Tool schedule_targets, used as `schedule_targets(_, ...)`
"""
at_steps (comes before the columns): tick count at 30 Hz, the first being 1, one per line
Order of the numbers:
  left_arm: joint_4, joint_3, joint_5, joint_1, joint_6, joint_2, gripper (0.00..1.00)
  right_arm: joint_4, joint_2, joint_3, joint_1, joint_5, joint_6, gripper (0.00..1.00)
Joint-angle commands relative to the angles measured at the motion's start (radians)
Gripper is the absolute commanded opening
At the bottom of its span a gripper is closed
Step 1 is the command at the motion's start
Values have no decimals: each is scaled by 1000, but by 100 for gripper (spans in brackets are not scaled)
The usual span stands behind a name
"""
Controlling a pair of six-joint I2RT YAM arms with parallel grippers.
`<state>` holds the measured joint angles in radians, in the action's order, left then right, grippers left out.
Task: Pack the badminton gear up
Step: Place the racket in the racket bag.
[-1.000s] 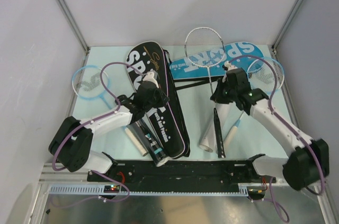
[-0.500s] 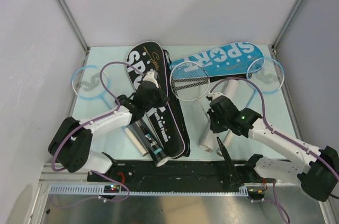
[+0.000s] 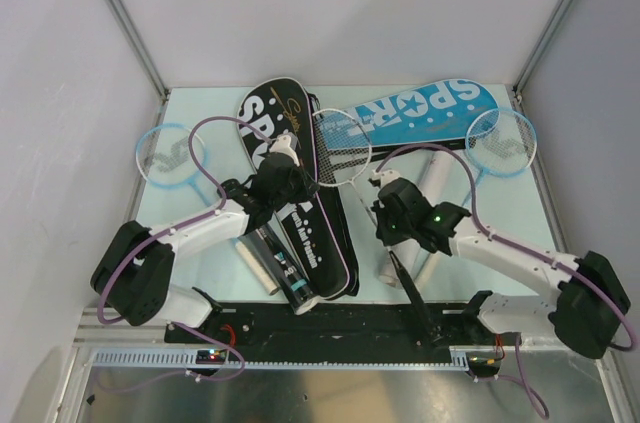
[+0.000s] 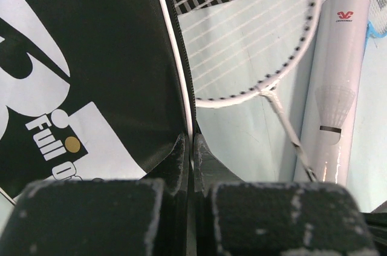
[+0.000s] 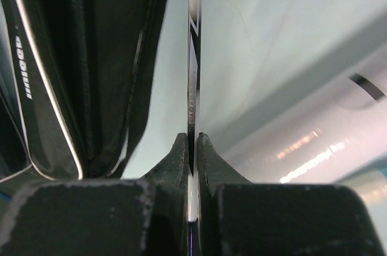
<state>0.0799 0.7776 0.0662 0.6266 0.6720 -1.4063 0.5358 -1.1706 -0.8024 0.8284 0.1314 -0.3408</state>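
Three rackets: a light-blue racket at the left edge, another light-blue racket at upper right, and a silver racket in the middle. Two covers: a black cover and a blue cover. Two tubes: a black tube and a white tube right of centre.

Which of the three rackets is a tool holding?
The silver racket, its shaft pinched in the right tool. The left blue racket and right blue racket lie free on either side.

Lab enclosure, white panels, aluminium posts
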Motion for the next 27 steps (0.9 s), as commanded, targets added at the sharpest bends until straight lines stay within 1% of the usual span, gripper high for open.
schedule_targets(1, 39, 38, -28, -5, -24, 32, 0, -226, -82, -11, 2, -85, 38, 0)
schedule_targets(8, 46, 39, -37, -7, -14, 27, 0, -413, -194, -29, -8, -142, 58, 0)
schedule_targets(18, 63, 18, -37, -6, 79, 49, 0, -598, -435, -197, -76, -132, -61, 0)
schedule_targets(27, 109, -28, -58, -20, 185, 70, 0, -770, -567, -241, -78, -53, -143, 0)
